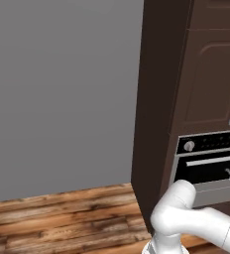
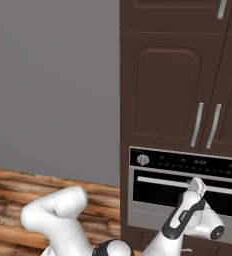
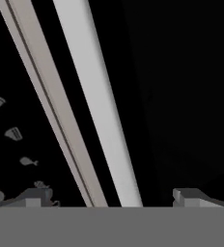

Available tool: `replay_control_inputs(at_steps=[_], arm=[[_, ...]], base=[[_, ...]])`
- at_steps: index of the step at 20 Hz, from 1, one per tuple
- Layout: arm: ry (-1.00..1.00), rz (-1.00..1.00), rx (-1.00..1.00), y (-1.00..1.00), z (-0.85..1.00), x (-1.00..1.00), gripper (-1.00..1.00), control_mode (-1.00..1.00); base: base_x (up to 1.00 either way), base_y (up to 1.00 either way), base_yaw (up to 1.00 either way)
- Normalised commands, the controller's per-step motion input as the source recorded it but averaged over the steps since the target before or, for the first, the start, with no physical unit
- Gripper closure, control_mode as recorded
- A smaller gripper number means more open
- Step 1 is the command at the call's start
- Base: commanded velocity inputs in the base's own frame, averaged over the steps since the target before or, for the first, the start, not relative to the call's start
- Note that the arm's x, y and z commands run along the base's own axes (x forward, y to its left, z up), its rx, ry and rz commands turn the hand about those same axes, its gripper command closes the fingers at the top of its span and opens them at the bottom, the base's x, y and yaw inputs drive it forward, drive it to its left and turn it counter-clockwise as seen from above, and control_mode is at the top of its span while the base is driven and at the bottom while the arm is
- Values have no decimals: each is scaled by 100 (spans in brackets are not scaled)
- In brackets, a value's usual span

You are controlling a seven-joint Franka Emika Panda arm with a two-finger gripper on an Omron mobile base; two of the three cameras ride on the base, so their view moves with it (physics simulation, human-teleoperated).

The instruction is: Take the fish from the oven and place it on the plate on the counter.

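The gripper (image 3: 111,195) sits right at the oven (image 2: 183,197) front with its fingers spread wide and nothing between them — in the hand view the two grey fingertips (image 3: 193,198) rise well apart at the bottom, one on each side of the pale door handle (image 3: 102,111), which crosses the view as a slanted bar. Beside that bar runs a duller grey strip, and past it, on the black control panel (image 3: 10,140), a column of small grey cooking symbols shows. From the right base view the white arm (image 2: 180,220) reaches up from the floor level to the oven door, its hand meeting the silver handle near the door's middle. The door looks shut, its dark window below the black panel with a round silver knob (image 2: 143,160) at the left end. The fish cannot be seen behind the dark door. Above the oven stand dark brown cabinet doors (image 2: 168,85) with upright silver pulls, and to the left lie the plank floor (image 1: 62,218) and the plain grey wall (image 1: 62,94).
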Motion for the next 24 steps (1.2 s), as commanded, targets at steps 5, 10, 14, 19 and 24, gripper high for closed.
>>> replay_control_inputs(at_steps=[5,10,14,19,24], arm=[[0,0,0,-23,0,4,-100,-100],[0,0,-2,-14,-4,25,-100,-100],[0,0,-2,-15,-11,25,-100,-100],[0,0,0,-21,-22,20,-100,-100],[0,0,0,-18,-20,28,-100,-100]], base=[[0,0,0],[0,0,0],[0,0,0],[0,0,0],[0,0,0]])
